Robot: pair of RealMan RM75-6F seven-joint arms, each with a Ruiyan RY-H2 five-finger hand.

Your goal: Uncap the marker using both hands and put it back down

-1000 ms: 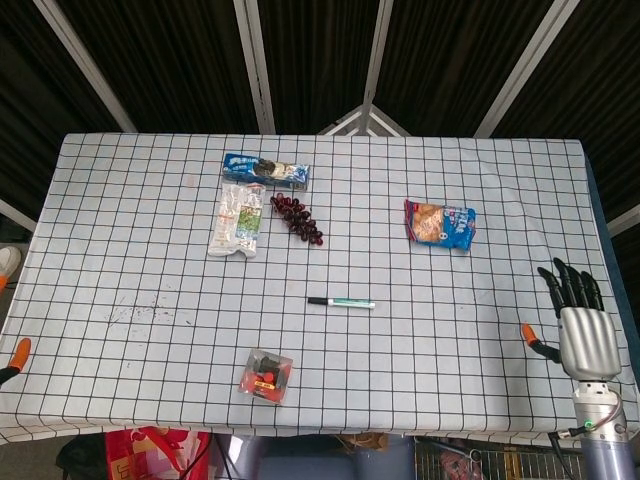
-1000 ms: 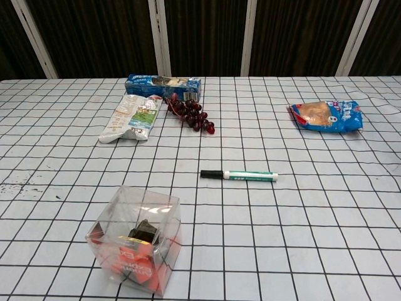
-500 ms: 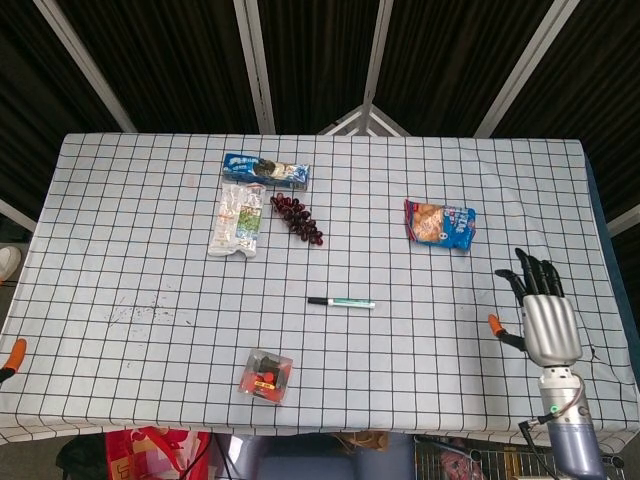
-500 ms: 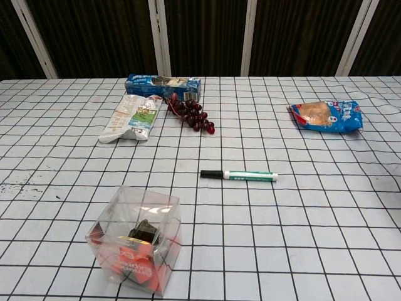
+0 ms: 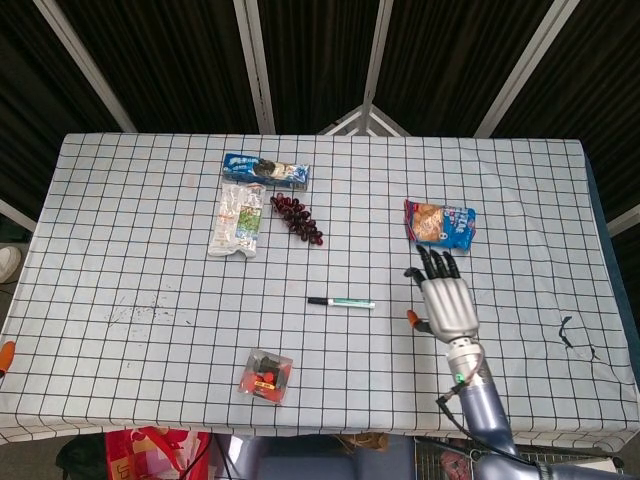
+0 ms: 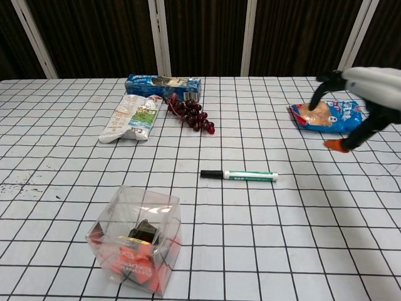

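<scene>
At the far left edge of the head view a small orange tip (image 5: 5,352) shows beside the table (image 5: 120,230); it may belong to the left hand, but I cannot tell how that hand is set. On the left part of the checked cloth lie a blue packet (image 5: 265,172), a white snack bag (image 5: 235,219) just below it, and a bunch of dark red grapes (image 5: 297,219) beside the bag. Near the front edge stands a clear plastic box (image 5: 266,374) with something red and black inside.

The marker (image 5: 341,302) lies flat around the middle of the table, its black cap pointing to the left and its white body with a green label to the right. Nothing touches it.

To the right of the marker, the right hand (image 5: 445,300) hovers above the cloth with its fingers spread apart and holding nothing. It is near the marker but apart from it. Just behind the hand lies a blue bag of snacks (image 5: 440,223).
</scene>
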